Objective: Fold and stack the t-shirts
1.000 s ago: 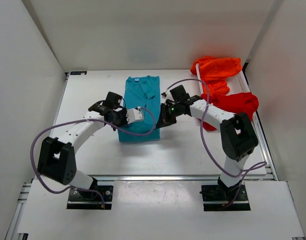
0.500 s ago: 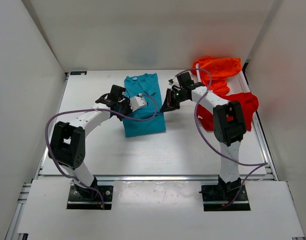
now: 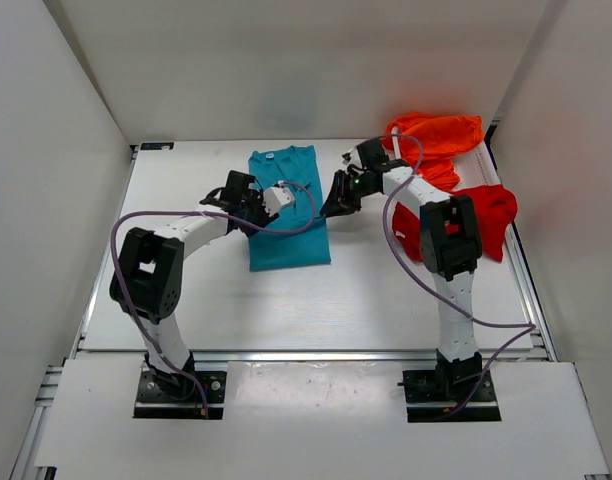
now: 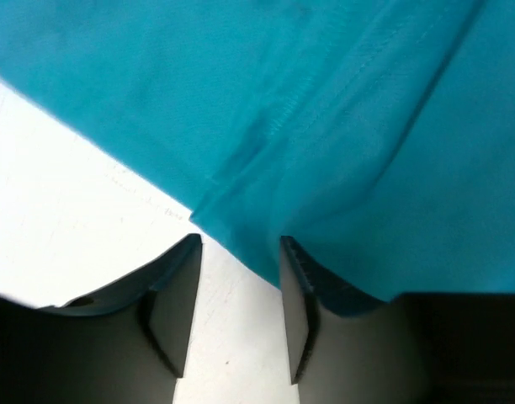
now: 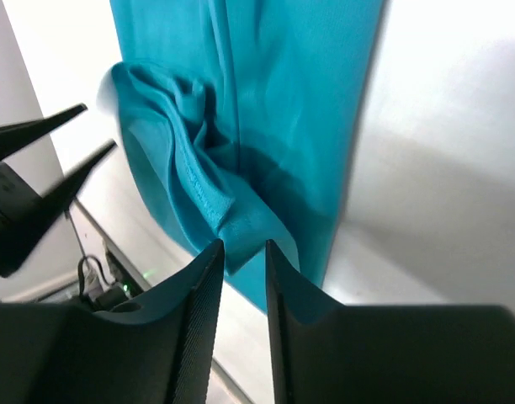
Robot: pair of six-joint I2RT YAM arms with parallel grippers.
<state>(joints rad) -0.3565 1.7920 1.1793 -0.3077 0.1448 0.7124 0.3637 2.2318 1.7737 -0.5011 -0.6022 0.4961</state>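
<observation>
While the left gripper [image 4: 239, 244] and right gripper [image 5: 244, 246] stand with jaws apart, empty, at either side edge of the teal shirt [image 3: 286, 225], it lies folded on the white table [image 3: 196, 290]. The red shirt [image 3: 486, 210] and orange shirt [image 3: 436, 135] lie heaped at the far right corner, within plain white walls [image 3: 286, 70].

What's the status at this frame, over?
Left gripper, right gripper: both open, nothing held. Teal-blue cloth t-shirt folded, partly bunched up on the table. Crumpled red cloth t-shirt and orange cloth t-shirt wait far right. Nothing blocking.
</observation>
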